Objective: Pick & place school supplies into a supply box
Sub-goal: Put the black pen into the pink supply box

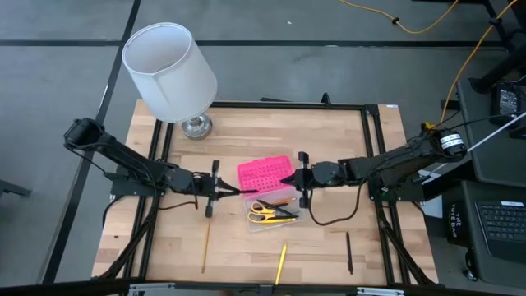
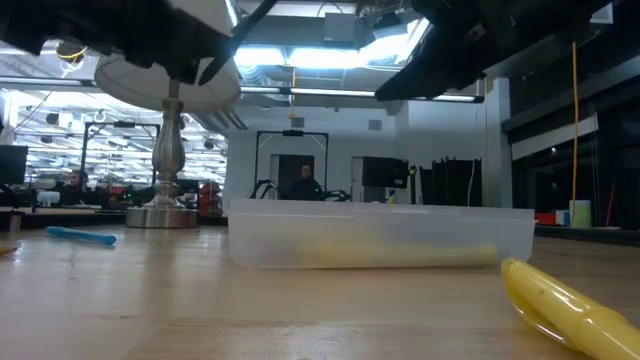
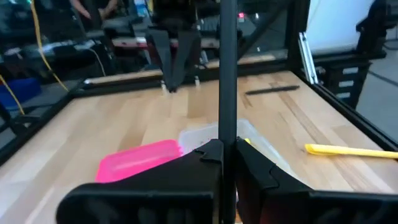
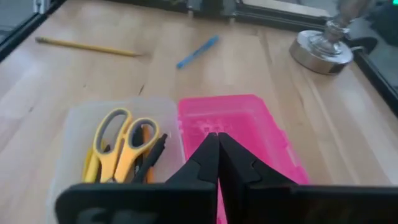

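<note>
The open supply box, a clear plastic base (image 1: 275, 220) with its bright pink dotted lid (image 1: 265, 173) folded back, sits mid-table. Inside the base lie the yellow-handled scissors (image 4: 118, 144) with an orange pencil and a dark pen. By my reading the job is about half done: a yellow pencil (image 1: 205, 245), a thicker yellow marker (image 1: 281, 263), a black pen (image 1: 348, 252) and a blue pen (image 4: 196, 51) lie loose on the wooden table (image 1: 345, 156). The left gripper (image 1: 238, 191) and right gripper (image 1: 283, 180) both hover at the pink lid's edges, fingers closed, the left holding a black pen and the right empty.
</note>
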`<state>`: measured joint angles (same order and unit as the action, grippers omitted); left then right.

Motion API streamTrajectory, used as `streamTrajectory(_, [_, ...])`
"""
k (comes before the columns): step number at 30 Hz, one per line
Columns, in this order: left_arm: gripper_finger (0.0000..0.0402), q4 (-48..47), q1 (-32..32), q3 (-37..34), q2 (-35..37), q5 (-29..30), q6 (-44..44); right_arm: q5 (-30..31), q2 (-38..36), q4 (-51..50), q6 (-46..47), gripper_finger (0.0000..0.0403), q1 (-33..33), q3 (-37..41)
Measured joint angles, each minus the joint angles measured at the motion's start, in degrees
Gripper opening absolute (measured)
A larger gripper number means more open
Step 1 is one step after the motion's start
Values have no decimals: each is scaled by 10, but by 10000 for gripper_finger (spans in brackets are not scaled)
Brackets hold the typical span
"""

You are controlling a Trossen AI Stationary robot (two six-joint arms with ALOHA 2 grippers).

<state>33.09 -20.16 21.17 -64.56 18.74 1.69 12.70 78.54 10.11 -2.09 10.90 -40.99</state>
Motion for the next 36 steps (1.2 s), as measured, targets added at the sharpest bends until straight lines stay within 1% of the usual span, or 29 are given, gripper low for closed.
streamTrajectory(3, [8, -59, 0, 45, -26, -5, -14, 42, -6, -14, 19, 5, 13, 0])
streamTrajectory(6, [8, -113, 0, 88, -53, -4, -30, 62, -24, -37, 21, 9, 24, 0])
streamTrajectory(10, [8, -135, 0, 128, -94, -4, -35, 57, -49, -52, 21, 7, 38, 0])
streamTrajectory(13, [8, -161, 0, 158, -125, -4, -64, 55, -59, -61, 23, 5, 50, 0])
streamTrajectory(16, [8, -219, 0, 210, -163, 13, -110, 57, -64, -77, 34, 10, 60, 0])
streamTrajectory(18, [8, -270, 0, 250, -192, 27, -126, 57, -65, -88, 32, 15, 62, 0])
streamTrajectory(21, [8, -332, 0, 310, -238, 24, -130, 57, -68, -89, 31, 15, 62, 0])
streamTrajectory(24, [8, -374, 0, 358, -282, 3, -131, 57, -82, -96, 19, 7, 62, 0])
streamTrajectory(27, [8, -393, -1, 390, -317, -20, -131, 57, -99, -97, 18, 4, 62, 0])
streamTrajectory(30, [9, -398, -1, 411, -343, -23, -130, 57, -110, -95, 17, 11, 62, 0])
streamTrajectory(33, [12, -399, 4, 418, -361, -23, -131, 57, -112, -92, 17, 20, 62, 0])
streamTrajectory(36, [16, -401, 12, 418, -371, -22, -152, 57, -112, -90, 14, 20, 62, 0])
